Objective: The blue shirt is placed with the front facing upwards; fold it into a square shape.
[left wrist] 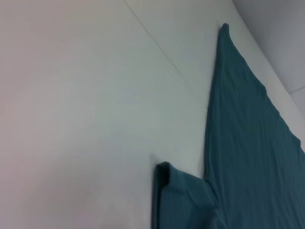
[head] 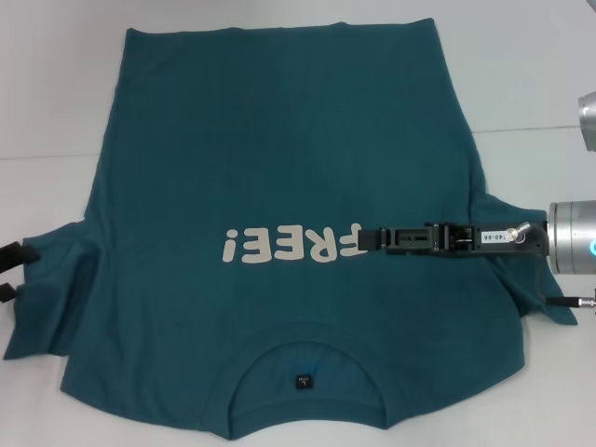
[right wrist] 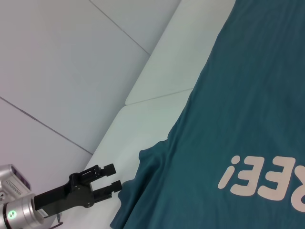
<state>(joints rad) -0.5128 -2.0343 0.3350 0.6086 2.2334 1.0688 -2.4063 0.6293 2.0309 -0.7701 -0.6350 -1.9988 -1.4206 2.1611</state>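
The blue shirt (head: 279, 140) lies flat on the white table (head: 56, 93), front up, collar and dark tag (head: 302, 381) nearest me. Its white "FREE!" lettering (head: 279, 247) reads upside down. My right gripper (head: 361, 240) reaches in from the right over the shirt, fingers open, tip at the letter F. No cloth looks lifted. My left gripper (head: 7, 272) is open at the outer edge of the left sleeve (head: 47, 289). It also shows in the right wrist view (right wrist: 110, 177), open beside the sleeve. The left wrist view shows the sleeve (left wrist: 176, 200) and the shirt's side (left wrist: 248, 143).
The right sleeve (head: 545, 279) lies crumpled under my right arm's silver wrist (head: 573, 237). Another silver arm link (head: 587, 121) is at the right edge. Bare white table surrounds the shirt on the left, far and right sides.
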